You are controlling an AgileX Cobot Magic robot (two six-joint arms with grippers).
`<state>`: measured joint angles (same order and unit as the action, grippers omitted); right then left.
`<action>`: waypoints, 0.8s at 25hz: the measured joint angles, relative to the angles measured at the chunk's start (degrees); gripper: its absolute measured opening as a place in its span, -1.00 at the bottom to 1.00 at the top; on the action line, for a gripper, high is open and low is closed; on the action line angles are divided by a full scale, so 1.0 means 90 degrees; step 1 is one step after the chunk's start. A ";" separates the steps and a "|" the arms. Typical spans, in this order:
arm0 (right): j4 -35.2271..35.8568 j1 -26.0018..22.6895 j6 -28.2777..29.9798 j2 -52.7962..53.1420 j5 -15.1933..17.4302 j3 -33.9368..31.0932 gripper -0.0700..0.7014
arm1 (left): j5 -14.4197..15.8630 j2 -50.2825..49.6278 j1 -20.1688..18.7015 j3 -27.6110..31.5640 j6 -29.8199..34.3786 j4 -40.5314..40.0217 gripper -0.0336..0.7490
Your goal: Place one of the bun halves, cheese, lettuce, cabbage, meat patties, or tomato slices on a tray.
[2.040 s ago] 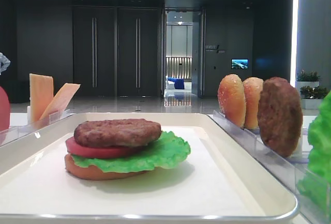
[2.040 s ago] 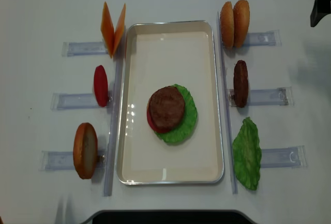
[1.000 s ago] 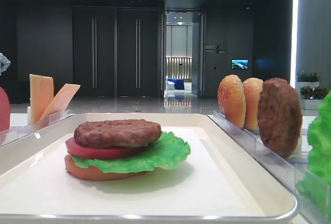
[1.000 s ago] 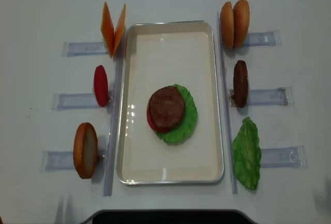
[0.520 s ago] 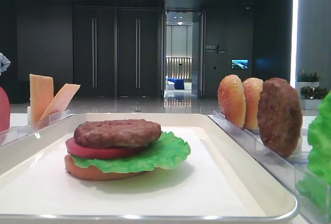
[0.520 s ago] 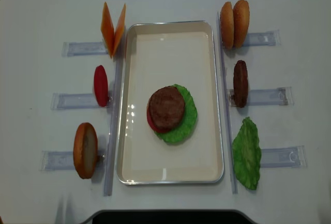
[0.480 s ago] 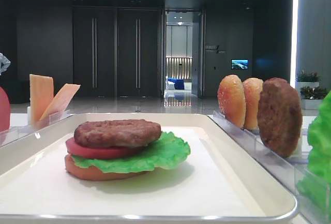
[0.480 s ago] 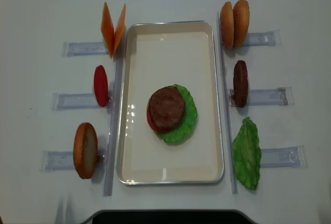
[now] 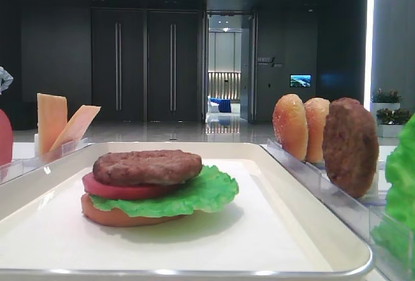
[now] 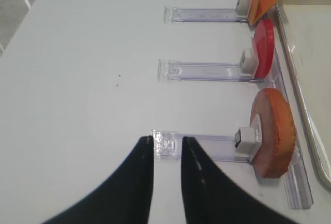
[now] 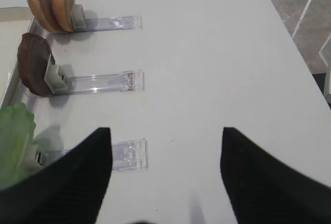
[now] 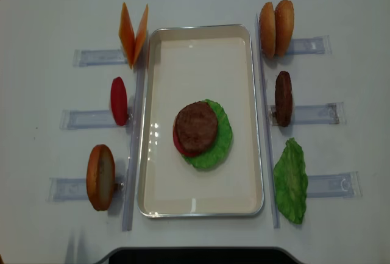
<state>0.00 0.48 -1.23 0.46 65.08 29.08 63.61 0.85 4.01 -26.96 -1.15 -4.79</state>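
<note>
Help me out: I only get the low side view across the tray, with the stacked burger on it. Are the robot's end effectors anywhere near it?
Observer: No. The overhead view shows nothing above the tray.
Operator: Are they holding anything?
Observer: The left end effector is shut and empty, off to the side of a bun half standing in its rack.
Operator: And the other one?
Observer: The right end effector is open and empty, out beyond the lettuce on the far side from the tray.
</note>
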 joint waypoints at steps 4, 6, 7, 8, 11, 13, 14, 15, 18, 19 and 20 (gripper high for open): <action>0.0000 0.0000 0.0002 0.0000 0.0000 0.0000 0.27 | 0.0000 0.0000 0.0000 0.0000 0.0000 0.0000 -0.56; 0.0000 0.0000 0.0002 0.0000 0.0000 0.0000 0.26 | 0.0000 0.0000 0.0000 0.0000 0.0000 0.0000 -0.56; 0.0000 0.0000 0.0002 0.0000 0.0000 0.0000 0.26 | 0.0000 0.0000 0.0000 0.0000 0.0000 0.0000 -0.56; 0.0000 0.0000 0.0002 0.0000 0.0000 0.0000 0.26 | 0.0000 0.0000 0.0000 0.0000 0.0000 0.0000 -0.56; 0.0000 0.0000 0.0002 0.0000 0.0000 0.0000 0.26 | 0.0000 0.0000 0.0000 0.0000 0.0000 0.0000 -0.56; 0.0000 0.0000 0.0008 0.0000 0.0000 0.0000 0.26 | 0.0000 0.0000 0.0000 0.0000 0.0000 0.0000 -0.56; 0.0000 0.0000 0.0008 0.0000 0.0000 0.0000 0.26 | 0.0000 0.0000 0.0000 0.0000 0.0000 0.0000 -0.56; 0.0000 0.0000 0.0008 0.0000 0.0000 0.0000 0.26 | 0.0000 0.0000 0.0000 0.0000 0.0000 0.0000 -0.56; 0.0000 0.0000 0.0008 0.0000 0.0000 0.0000 0.26 | 0.0000 0.0000 0.0000 0.0000 0.0000 0.0000 -0.56; 0.0000 0.0000 0.0008 0.0000 0.0000 0.0000 0.26 | 0.0000 0.0000 0.0000 0.0000 0.0000 0.0000 -0.56; 0.0000 0.0000 0.0008 0.0000 0.0000 0.0000 0.26 | 0.0000 0.0000 0.0000 0.0000 0.0000 0.0000 -0.56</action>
<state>0.00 0.48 -1.16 0.46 65.08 29.08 63.61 0.85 4.01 -26.96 -1.15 -4.79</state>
